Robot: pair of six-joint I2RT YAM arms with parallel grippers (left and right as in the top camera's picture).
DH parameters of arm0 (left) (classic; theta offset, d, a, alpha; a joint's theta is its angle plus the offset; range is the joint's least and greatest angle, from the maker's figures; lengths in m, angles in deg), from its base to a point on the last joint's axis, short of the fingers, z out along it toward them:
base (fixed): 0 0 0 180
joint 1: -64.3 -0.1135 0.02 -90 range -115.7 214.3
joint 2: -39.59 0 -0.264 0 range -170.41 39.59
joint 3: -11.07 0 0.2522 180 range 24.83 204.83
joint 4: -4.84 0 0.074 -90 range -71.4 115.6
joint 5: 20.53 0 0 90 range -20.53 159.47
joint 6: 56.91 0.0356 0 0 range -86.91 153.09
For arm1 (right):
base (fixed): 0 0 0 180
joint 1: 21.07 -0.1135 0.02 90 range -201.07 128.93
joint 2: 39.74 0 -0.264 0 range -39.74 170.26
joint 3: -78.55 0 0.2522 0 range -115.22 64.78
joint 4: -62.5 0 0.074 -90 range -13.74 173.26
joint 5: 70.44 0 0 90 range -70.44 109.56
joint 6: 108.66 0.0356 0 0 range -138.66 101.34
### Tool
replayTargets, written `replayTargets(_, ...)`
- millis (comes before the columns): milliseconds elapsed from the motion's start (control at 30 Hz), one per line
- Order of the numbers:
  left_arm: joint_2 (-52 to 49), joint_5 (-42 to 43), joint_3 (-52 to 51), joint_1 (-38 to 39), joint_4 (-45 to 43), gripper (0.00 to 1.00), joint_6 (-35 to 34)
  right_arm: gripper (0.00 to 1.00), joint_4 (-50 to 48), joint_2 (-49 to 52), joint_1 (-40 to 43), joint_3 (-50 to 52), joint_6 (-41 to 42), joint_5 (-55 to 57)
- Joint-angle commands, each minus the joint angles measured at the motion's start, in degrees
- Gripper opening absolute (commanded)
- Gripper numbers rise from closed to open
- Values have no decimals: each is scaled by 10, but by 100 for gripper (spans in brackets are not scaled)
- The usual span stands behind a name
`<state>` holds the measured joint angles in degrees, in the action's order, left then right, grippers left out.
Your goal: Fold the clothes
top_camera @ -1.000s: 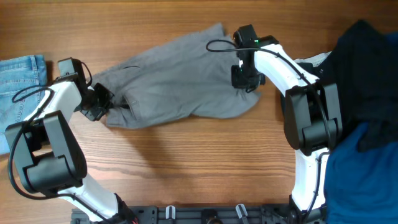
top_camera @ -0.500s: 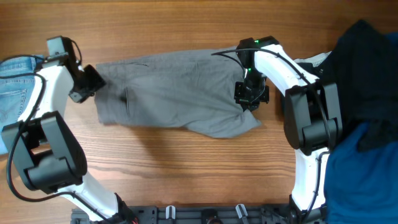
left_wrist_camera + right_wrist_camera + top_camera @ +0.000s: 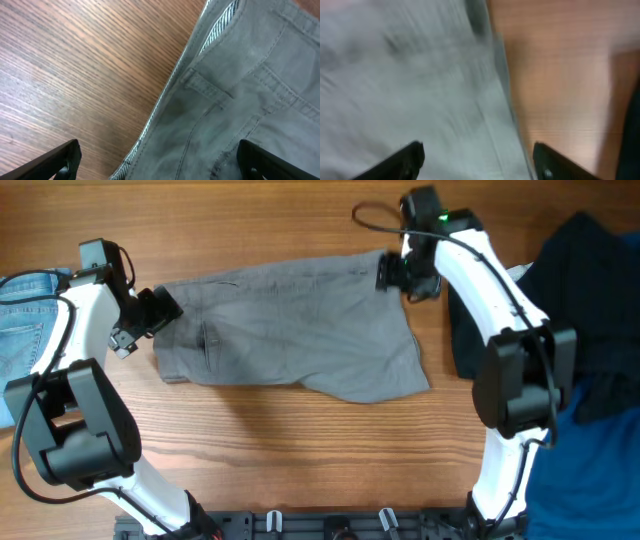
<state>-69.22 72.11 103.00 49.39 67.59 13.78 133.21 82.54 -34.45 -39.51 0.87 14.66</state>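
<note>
A grey pair of shorts [image 3: 290, 330] lies spread flat across the middle of the wooden table. My left gripper [image 3: 150, 315] hovers at its left end, over the waistband. In the left wrist view the jaws [image 3: 160, 167] stand wide open above the waistband and a belt loop [image 3: 200, 82], holding nothing. My right gripper [image 3: 392, 272] is at the garment's far right corner. The right wrist view is blurred, but its fingers [image 3: 407, 157] are spread open over the grey cloth [image 3: 410, 90] and its edge, gripping nothing.
Folded blue jeans [image 3: 35, 310] lie at the far left edge. A dark pile of clothes [image 3: 590, 290] sits at the right, with a blue cloth [image 3: 580, 470] below it. Bare wood [image 3: 300, 450] runs along the front of the table.
The bunched, slanted garment was pulled out flat. Both grippers then opened and let it go. The right gripper moved from the lower right of the cloth to its far corner.
</note>
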Motion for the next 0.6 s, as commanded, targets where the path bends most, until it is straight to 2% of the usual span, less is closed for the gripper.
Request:
replayTargets(0,-3,-1,5,4,8,100,9,75,-59,-8,1,3,-16,10)
replayTargets(167,-3,-2,5,4,12,100,9,76,-115,-6,1,34,-16,11)
replayTargets(367,-3,-2,5,4,12,100,9,75,-133,16,1,65,-9,21)
replayTargets(567,-3,-1,5,4,13,100,9,68,-160,20,1,67,-11,21)
